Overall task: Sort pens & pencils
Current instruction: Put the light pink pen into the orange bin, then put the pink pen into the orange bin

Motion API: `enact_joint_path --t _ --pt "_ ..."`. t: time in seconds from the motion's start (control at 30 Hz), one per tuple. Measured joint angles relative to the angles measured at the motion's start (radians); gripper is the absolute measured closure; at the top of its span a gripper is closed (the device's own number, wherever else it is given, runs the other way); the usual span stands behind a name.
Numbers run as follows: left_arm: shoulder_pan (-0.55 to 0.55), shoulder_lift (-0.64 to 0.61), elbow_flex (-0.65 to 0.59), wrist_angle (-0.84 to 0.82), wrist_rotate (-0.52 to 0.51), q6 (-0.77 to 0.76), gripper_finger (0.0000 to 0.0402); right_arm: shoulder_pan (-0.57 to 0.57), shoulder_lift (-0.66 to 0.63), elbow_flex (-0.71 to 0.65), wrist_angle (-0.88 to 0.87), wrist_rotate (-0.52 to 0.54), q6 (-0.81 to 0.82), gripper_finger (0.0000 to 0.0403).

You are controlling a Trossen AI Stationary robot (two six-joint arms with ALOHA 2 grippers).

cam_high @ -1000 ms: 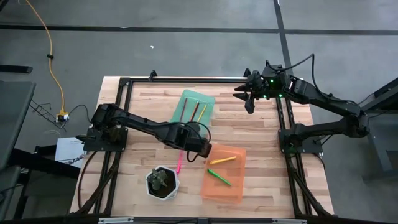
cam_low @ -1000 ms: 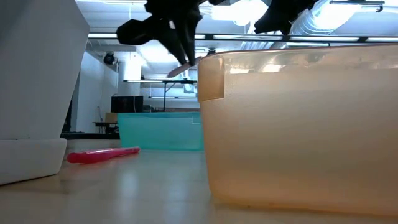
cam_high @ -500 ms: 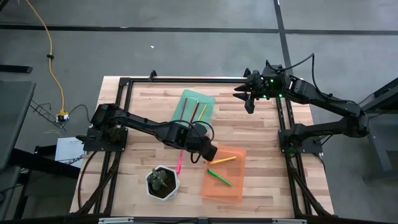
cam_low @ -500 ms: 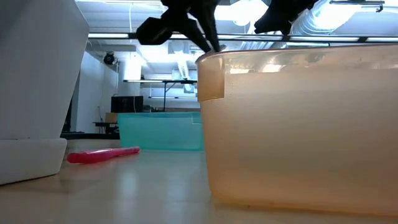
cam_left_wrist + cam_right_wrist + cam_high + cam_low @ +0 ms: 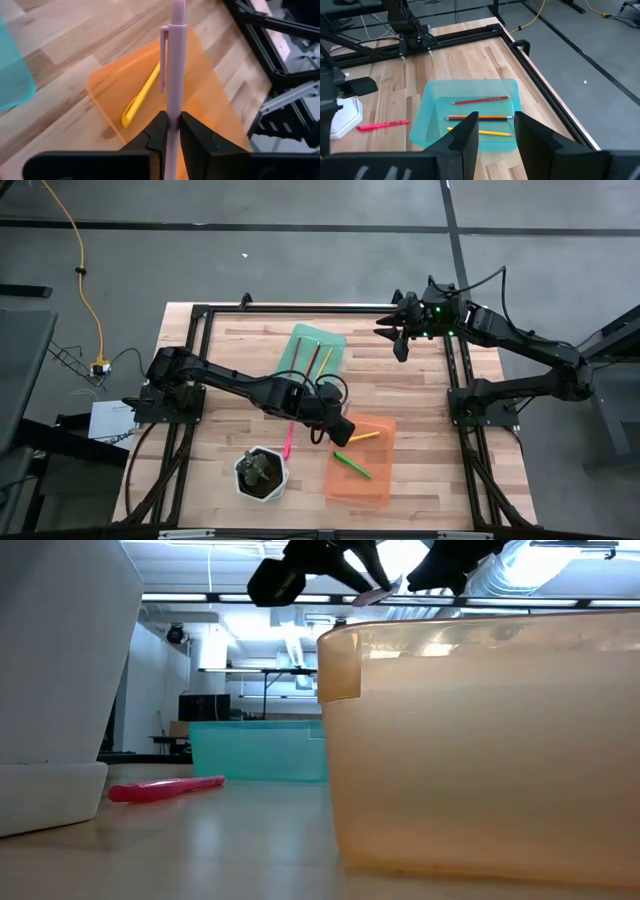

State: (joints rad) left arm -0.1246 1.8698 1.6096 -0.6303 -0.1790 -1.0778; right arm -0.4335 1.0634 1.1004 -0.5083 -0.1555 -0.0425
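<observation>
My left gripper is shut on a pale pink pen above the orange tray, at the tray's far left corner. In that tray lie a yellow pen and a green pen. A bright pink pen lies flat on the table between the tray and the white pot. The green tray holds a red, an orange and a yellow pencil. My right gripper hangs open over the table's far right. My left gripper pinches the pale pink pen's barrel between its two fingers. The fingers slant down from the table's left, and the pen runs on past them, clip end foremost. The pen is lifted clear, over the orange tray.
A white hexagonal pot with a plant stands near the front edge, left of the orange tray. A black frame runs round the table. Bare wood lies between the two trays and right of the green one.
My left gripper has gone toward the table's right edge and a little up, tipping its fingers nearer level and rolling somewhat. The pale pink pen went with it, from beside the orange tray to over the tray's corner. The right arm kept still.
</observation>
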Motion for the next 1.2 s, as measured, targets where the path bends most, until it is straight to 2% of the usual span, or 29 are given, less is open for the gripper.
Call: enact_joint_path --t 0.47,0.83,1.0,1.1,1.2 --pt "0.000 0.000 0.000 0.056 0.037 0.062 0.0365 -0.045 0.000 0.000 0.004 -0.001 -0.010 0.0285" --pt "0.000 0.000 0.000 0.058 0.037 0.075 0.0304 -0.051 0.000 0.000 0.008 -0.011 -0.011 0.0285" --pt "0.000 0.000 0.000 0.049 0.018 0.065 0.0289 -0.051 0.000 0.000 0.010 -0.012 -0.011 0.0285" --pt "0.000 0.000 0.000 -0.011 0.006 0.028 0.0292 -0.051 0.000 0.000 0.010 -0.012 -0.011 0.0285" --pt "0.000 0.000 0.000 -0.166 0.015 -0.067 0.0299 -0.051 0.000 0.000 0.010 -0.013 -0.011 0.0285"
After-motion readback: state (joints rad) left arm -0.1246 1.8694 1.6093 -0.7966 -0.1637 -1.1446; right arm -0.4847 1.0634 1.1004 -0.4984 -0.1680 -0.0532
